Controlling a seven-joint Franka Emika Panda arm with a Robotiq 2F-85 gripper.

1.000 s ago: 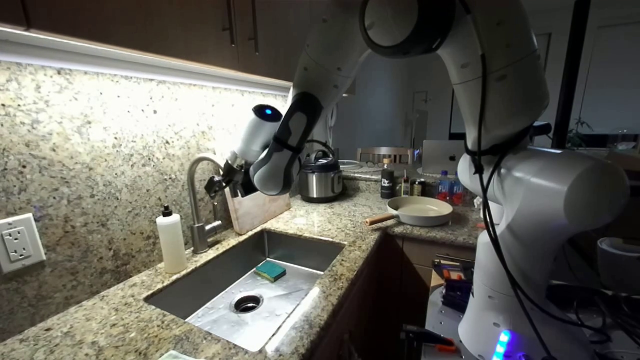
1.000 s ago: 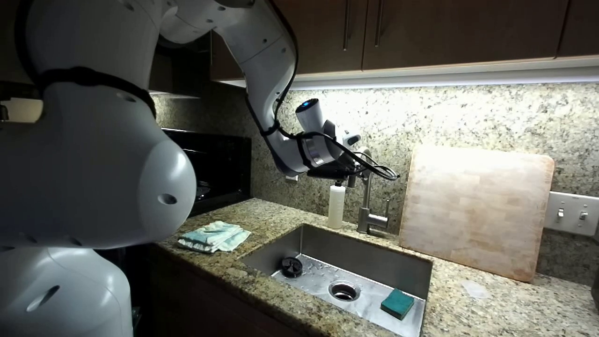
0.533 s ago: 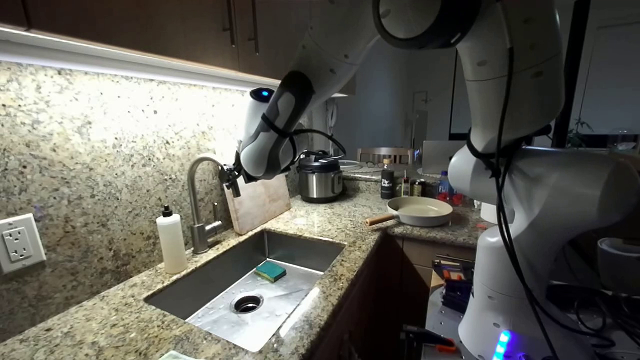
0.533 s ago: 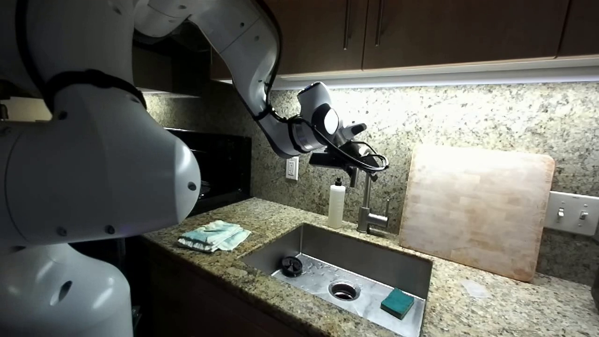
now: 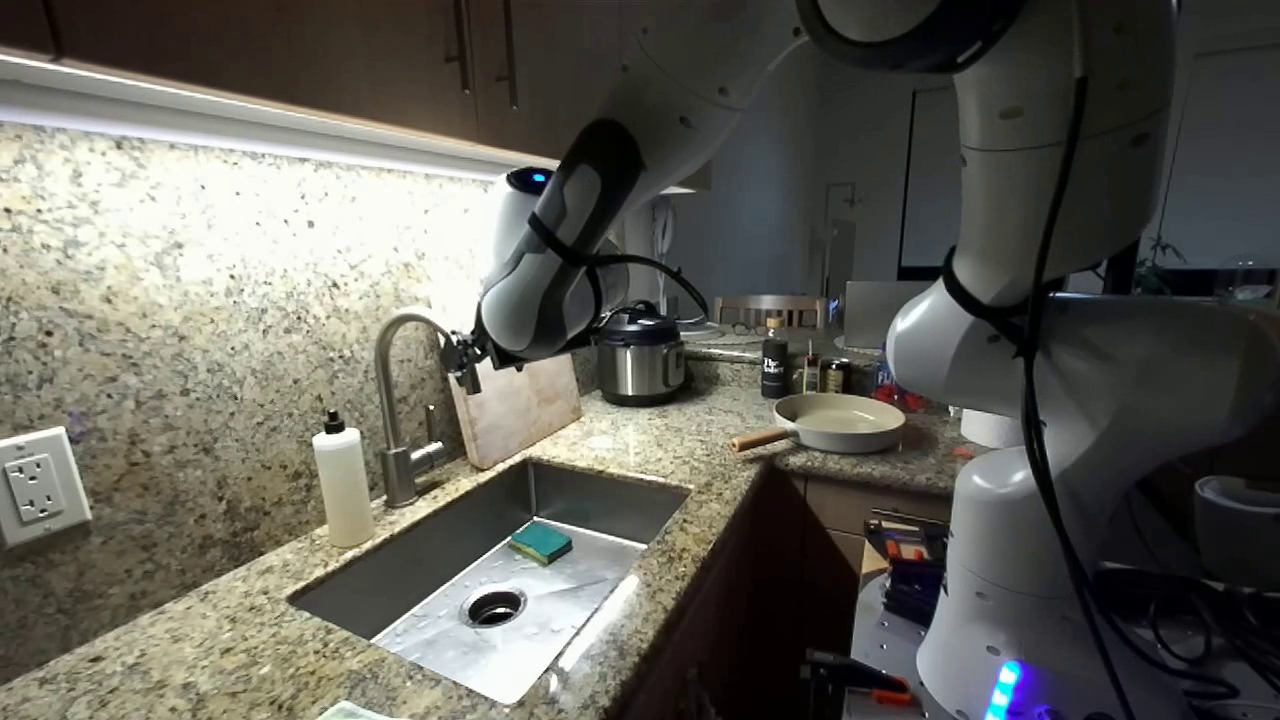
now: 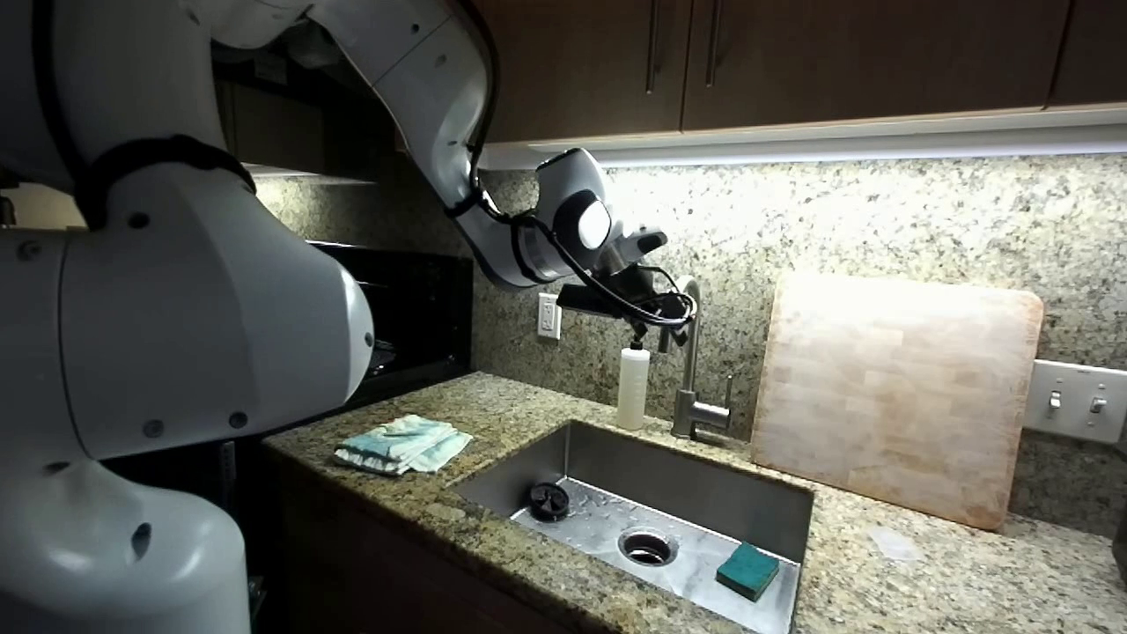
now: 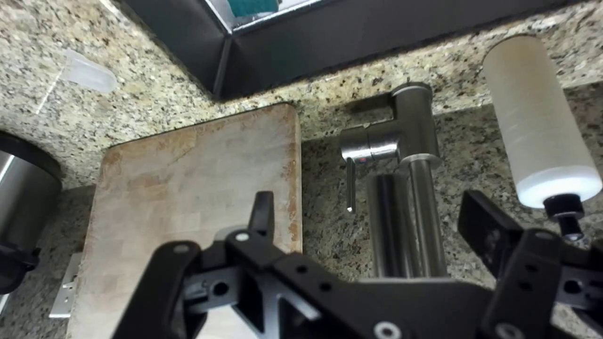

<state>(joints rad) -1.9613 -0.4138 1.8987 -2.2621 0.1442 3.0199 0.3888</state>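
Wrist view: gripper [image 7: 372, 215], jaws spread, empty; faucet [image 7: 417, 127], seen between them; cutting board [image 7: 202, 174], leaned on backsplash [image 7: 327, 216], presumably to dry; bottle [image 7: 539, 117] by faucet, likely for convenience.

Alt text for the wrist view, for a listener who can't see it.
An open black gripper, with a metal faucet showing between its spread fingers. A pale wooden cutting board is on the picture's left, a white bottle with a black top on the right, and a sink with a partly visible teal sponge along the top.
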